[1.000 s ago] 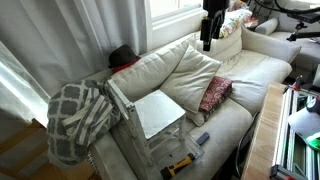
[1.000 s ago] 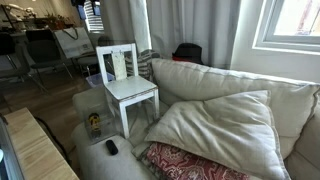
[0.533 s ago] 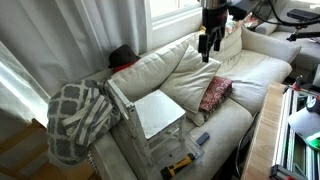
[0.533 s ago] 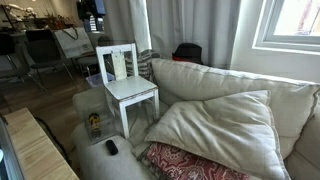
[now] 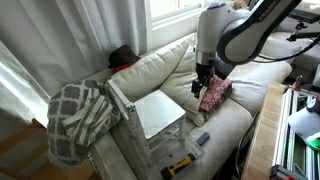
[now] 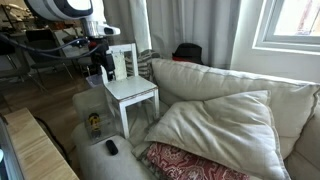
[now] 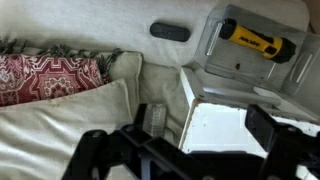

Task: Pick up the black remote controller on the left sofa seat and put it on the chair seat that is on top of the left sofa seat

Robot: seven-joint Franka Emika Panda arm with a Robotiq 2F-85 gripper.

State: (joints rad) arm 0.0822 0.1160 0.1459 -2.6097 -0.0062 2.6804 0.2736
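Observation:
The black remote controller (image 5: 202, 138) lies on the cream left sofa seat (image 5: 226, 122) near its front edge, and shows in both exterior views (image 6: 111, 146). In the wrist view the remote (image 7: 170, 31) lies near the top, beside a yellow-and-black tool (image 7: 258, 40). The pale chair seat (image 5: 160, 112) rests on the sofa in its light frame; it also shows in an exterior view (image 6: 132, 92) and the wrist view (image 7: 232, 128). My gripper (image 5: 199, 88) hangs open and empty above the sofa, its fingers (image 7: 207, 125) high above the chair seat's edge, well apart from the remote.
A red patterned pillow (image 5: 215, 93) lies on the sofa below my gripper. A grey-and-white blanket (image 5: 78, 115) drapes over the sofa arm. The yellow-and-black tool (image 5: 180, 163) lies at the sofa's front. A large cream back cushion (image 6: 215, 130) leans behind.
The arm has come down from high near the window toward the sofa, and the gripper still hangs high above the red pillow and chair seat. The remote has not moved.

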